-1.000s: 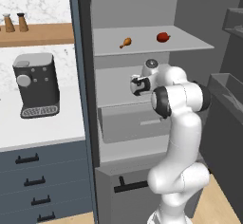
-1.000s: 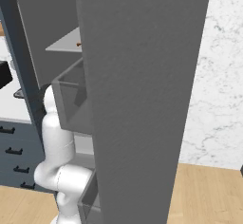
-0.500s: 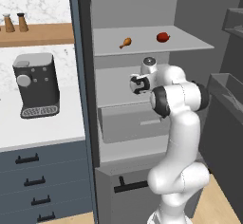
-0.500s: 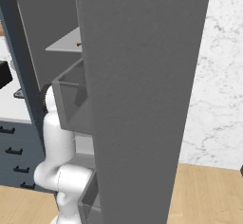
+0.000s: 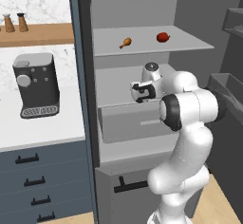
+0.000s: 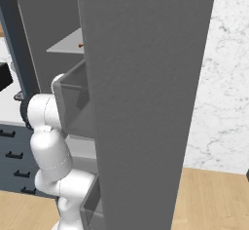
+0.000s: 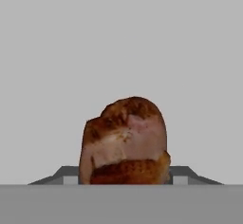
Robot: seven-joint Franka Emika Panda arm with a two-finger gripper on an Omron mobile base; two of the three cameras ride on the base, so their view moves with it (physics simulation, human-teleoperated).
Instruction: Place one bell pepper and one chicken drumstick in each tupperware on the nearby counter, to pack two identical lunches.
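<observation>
Drumsticks numbering two are showing. One chicken drumstick point(image 7: 126, 142) is sitting directly between the fingertips point(image 7: 70, 175) in the hand view, filling the gap from one tip to the other. Its skin is looking browned and mottled, with a paler pinkish band across the middle and a darker crust along the top and bottom.

The gripper point(image 5: 139, 91) is reaching into the open refrigerator point(image 5: 85, 76) at the level of the second shelf, just above a grey drawer point(image 5: 130, 123). Its fingers are standing partly closed and appear to be gripping the near drumstick on both sides.

The second drumstick point(image 5: 126, 42) is lying on the upper shelf point(image 5: 190, 42), above the fingers and slightly to their left in the left base view. It is looking small and orange-brown, with its thin bone end pointing left.

One red bell pepper point(image 5: 163, 37) is resting on the same shelf, above the fingers and to their right, well apart from that drumstick.

One black coffee machine point(image 5: 36, 84) is standing on the white counter point(image 5: 42, 128), far to the left of the fingers. Two shakers point(image 5: 14, 23) are standing on a wooden shelf point(image 5: 42, 33) above it.
</observation>
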